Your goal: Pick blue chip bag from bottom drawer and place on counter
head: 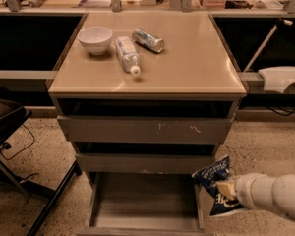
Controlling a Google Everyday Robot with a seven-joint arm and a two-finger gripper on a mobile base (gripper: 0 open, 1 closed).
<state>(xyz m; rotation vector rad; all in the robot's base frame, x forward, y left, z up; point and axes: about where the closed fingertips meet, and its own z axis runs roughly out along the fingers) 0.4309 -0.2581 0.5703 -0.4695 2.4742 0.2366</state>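
Glossy beige square counter [196,63] has a white bowl [95,38], a clear plastic bottle [127,54] and a silver can [148,39] on its back left. The pincer [226,188] is low on the right, clamped on the crumpled dark-blue foil chip bag [212,173], just outside the right wall of the open grey bottom drawer [142,200]. I'd lift straight up first, staying clear of the upper drawer fronts, then swing over the counter's open right side.
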